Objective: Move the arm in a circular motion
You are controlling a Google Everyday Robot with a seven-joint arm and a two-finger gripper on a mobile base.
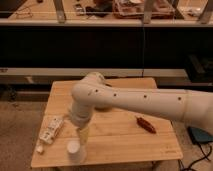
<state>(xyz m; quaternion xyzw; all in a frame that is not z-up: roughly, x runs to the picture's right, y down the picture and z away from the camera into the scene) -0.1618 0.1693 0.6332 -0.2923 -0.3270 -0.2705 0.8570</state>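
The arm (145, 102) is a thick cream-white tube with small dark holes, reaching in from the right edge across the wooden table (120, 140). Its bulbous elbow (87, 92) sits over the table's back left part and hides what lies under it. From the elbow a short segment drops down to the pale gripper (82, 134), which hangs well above the table near the front left, right beside a white cup (75, 151).
A white tube-shaped packet (51, 129) lies at the table's left edge. A small dark red-brown item (145, 124) lies on the right part. A long dark counter with shelves runs behind the table. A blue-grey object (200, 135) sits on the floor at right.
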